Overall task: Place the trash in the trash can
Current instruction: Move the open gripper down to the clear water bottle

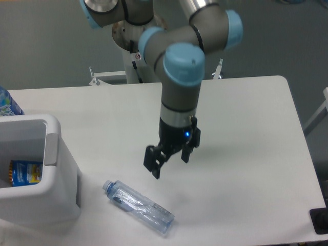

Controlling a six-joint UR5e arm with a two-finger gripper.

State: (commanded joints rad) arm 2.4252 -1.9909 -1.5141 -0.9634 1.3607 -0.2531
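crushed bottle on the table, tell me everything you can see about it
The crushed clear plastic bottle lies on its side on the white table, near the front edge. Its pale cap points toward the white trash can at the left, and its base angles away to the lower right. The walls look dented and creased, with glints of light. Nothing holds it: the gripper hangs above it, open and apart from it.

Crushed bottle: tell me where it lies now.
The crushed bottle lies on the table near the front edge, just right of the trash can, below the open hand.
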